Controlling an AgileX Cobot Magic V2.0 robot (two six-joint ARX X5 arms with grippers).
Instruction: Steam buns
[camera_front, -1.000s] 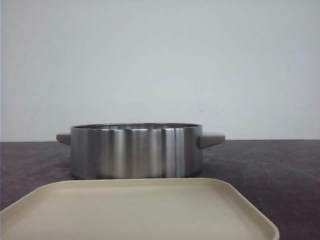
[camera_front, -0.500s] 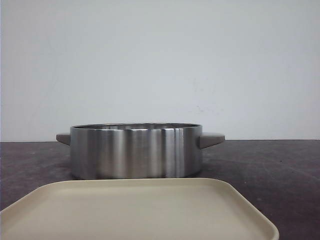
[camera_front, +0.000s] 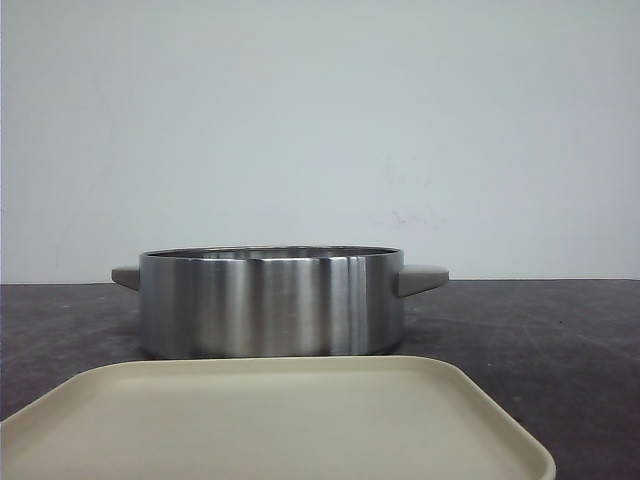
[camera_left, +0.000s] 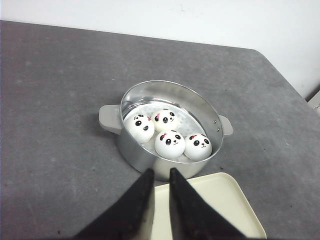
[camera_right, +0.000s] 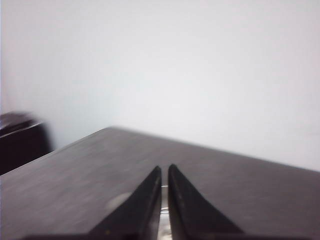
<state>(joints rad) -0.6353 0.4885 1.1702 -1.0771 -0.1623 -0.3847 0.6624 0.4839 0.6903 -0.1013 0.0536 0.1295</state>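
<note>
From the front, a round brushed-steel steamer pot with grey side handles (camera_front: 272, 302) stands on the dark grey worktop (camera_front: 560, 340), just behind a cream square plastic tray (camera_front: 270, 425); its contents are hidden by the wall.

The left wrist view looks down into the pot, where four round white buns with black panda faces (camera_left: 169, 135) sit close together (all faces showing). The left gripper (camera_left: 159, 172) hovers over the tray, jaws nearly closed and gripping nothing.

The right wrist view is blurred; the right gripper (camera_right: 164, 168) hangs above the worktop, jaws almost together and empty.
</note>
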